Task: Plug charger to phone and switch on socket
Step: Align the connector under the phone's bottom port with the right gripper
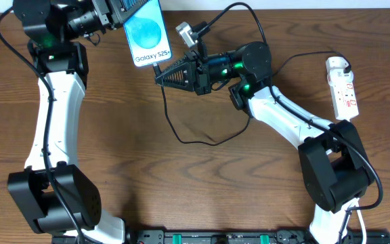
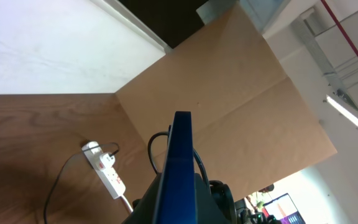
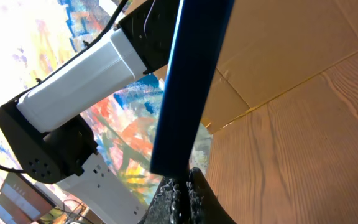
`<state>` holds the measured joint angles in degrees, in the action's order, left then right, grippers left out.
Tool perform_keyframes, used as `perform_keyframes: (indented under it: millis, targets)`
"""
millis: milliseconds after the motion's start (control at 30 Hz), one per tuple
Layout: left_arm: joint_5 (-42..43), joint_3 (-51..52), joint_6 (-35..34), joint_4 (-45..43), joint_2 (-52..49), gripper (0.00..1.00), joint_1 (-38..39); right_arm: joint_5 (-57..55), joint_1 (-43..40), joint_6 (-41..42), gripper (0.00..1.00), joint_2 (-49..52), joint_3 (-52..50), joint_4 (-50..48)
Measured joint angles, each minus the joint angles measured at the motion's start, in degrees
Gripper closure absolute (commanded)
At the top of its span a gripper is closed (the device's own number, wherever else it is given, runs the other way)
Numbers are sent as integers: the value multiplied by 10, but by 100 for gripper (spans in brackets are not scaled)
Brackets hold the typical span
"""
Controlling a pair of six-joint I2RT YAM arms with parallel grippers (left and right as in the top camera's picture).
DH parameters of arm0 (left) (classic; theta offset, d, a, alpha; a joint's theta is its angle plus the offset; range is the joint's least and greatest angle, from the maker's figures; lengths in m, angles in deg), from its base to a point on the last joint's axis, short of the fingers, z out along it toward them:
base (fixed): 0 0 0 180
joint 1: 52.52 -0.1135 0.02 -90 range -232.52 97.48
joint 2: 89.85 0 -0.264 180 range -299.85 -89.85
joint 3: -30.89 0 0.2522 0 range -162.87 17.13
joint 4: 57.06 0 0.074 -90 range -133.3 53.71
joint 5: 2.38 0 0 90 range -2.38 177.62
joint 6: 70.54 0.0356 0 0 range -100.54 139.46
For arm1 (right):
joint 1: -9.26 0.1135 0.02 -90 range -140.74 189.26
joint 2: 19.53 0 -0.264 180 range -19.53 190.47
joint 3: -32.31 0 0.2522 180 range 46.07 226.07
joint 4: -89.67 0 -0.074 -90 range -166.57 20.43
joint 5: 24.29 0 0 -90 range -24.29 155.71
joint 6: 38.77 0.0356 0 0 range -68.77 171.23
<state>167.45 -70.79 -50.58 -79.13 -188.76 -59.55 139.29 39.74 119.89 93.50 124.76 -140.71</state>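
My left gripper point(image 1: 120, 17) is shut on the phone point(image 1: 146, 32) and holds it raised at the back of the table, blue screen up. The left wrist view shows the phone point(image 2: 180, 143) edge-on between the fingers point(image 2: 179, 202). My right gripper point(image 1: 160, 76) is shut on the charger plug, right at the phone's lower end; in the right wrist view the fingers point(image 3: 182, 186) meet the phone's end point(image 3: 191, 74) and hide the plug. The black cable point(image 1: 195, 141) loops over the table. The socket point(image 1: 344, 88) lies far right, also seen in the left wrist view point(image 2: 109, 173).
A white adapter point(image 1: 337, 66) sits in the socket's far end. A brown cardboard wall point(image 2: 241, 93) stands on each side of the table. The left arm's white link point(image 3: 86, 68) is close beyond the phone. The right arm point(image 1: 290, 118) crosses the table's right half.
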Motion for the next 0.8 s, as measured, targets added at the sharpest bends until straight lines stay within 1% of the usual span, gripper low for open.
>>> perform_keyframes:
  millis: [300,800]
  targets:
    - [11,0,4,0,0,93,0,1,2,1,99,0,0,-1]
    - [15,0,11,0,0,93,0,1,3,18,99,1,-1,-30]
